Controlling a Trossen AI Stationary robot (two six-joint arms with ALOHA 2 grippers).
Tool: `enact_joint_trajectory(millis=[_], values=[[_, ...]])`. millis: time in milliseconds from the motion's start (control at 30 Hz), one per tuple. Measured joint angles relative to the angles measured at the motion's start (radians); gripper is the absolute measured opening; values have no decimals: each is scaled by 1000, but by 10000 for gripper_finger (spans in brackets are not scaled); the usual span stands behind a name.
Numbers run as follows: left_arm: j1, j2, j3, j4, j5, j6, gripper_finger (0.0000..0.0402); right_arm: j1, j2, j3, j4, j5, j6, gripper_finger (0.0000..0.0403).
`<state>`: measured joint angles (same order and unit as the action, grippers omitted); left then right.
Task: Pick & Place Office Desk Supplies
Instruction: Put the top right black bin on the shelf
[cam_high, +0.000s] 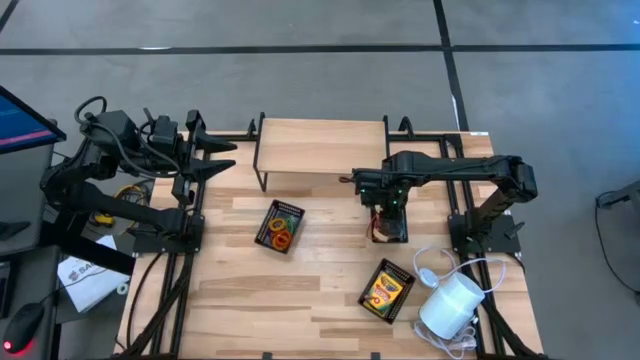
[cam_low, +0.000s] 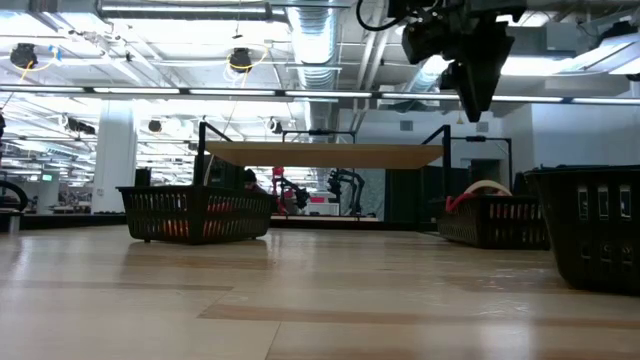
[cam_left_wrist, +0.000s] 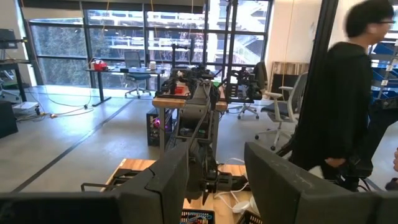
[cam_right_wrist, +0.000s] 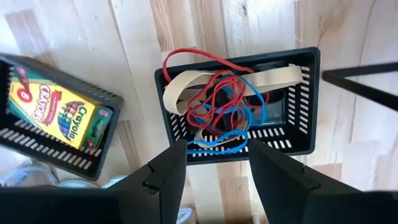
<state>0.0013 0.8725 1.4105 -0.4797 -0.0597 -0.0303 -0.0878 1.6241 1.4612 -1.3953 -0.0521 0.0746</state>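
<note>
My right gripper is open and hovers above a black mesh tray that holds a tangle of red, blue and cream elastic loops; in the high view the gripper stands over that tray. A yellow-and-green crayon box lies flat in a second tray nearer the table's front. A third tray in mid-table holds orange and yellow loops. My left gripper waits open, raised at the table's far left corner.
A wooden riser shelf stands along the far edge. A white cylinder with a white cord lies at the near right corner. A person stands beyond the table's right side. Bare wood lies between the trays and at the near left.
</note>
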Motion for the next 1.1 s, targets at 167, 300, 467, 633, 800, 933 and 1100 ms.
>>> enact_joint_trajectory(millis=[167,300,467,633,800,933,1100], values=[[0,0,0,0,0,0,153,-1,0,0,0,0,150,170],[0,0,0,0,0,0,153,-6,0,0,0,-1,362,170],[0,0,0,1,2,0,153,-36,0,0,0,-1,749,170],[0,0,0,1,3,0,153,-77,0,0,22,-3,1109,170],[0,0,0,1,3,0,153,-104,0,0,76,-4,1207,170],[0,0,0,0,3,0,153,-104,0,0,109,-4,1208,170],[0,0,0,0,2,0,153,-96,0,0,134,-5,1208,170]])
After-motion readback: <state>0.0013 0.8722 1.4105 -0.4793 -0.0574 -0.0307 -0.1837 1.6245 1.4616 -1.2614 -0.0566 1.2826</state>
